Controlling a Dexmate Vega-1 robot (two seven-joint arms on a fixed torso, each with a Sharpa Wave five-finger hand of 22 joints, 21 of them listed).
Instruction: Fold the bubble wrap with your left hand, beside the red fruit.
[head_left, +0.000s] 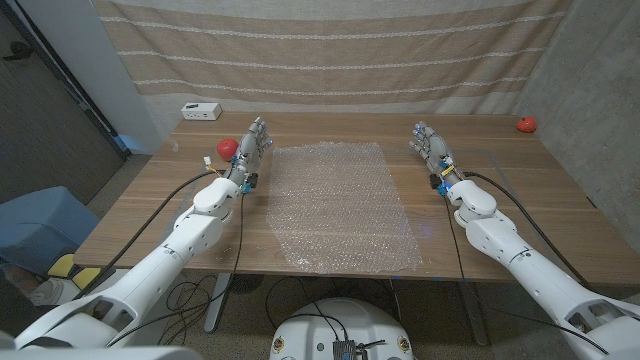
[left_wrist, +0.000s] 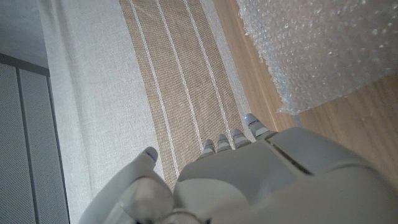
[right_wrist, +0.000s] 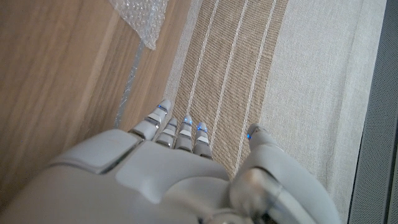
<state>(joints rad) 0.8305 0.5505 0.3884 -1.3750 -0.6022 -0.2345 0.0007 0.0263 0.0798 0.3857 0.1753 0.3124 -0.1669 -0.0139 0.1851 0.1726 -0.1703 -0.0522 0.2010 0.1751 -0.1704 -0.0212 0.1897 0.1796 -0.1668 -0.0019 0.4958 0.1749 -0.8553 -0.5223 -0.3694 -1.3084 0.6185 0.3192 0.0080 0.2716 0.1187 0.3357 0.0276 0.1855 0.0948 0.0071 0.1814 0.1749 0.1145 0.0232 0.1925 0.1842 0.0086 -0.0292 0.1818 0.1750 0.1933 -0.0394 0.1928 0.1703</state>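
Note:
A clear sheet of bubble wrap (head_left: 338, 205) lies spread out in the middle of the wooden table (head_left: 130, 215). A red fruit (head_left: 228, 147) sits near the sheet's far left corner. My left hand (head_left: 254, 146) stands just right of the fruit, beside the sheet's left edge, fingers apart and holding nothing. My right hand (head_left: 430, 142) stands off the sheet's far right corner, also with nothing in it. The left wrist view shows my left hand (left_wrist: 249, 180) with a corner of the bubble wrap (left_wrist: 323, 50) beyond it. In the right wrist view my right hand (right_wrist: 180, 174) has a corner of the bubble wrap (right_wrist: 142, 15) ahead.
A small white box (head_left: 201, 111) lies at the table's far left corner. Another red fruit (head_left: 526, 124) sits at the far right corner. A striped curtain (head_left: 330, 50) hangs behind the table.

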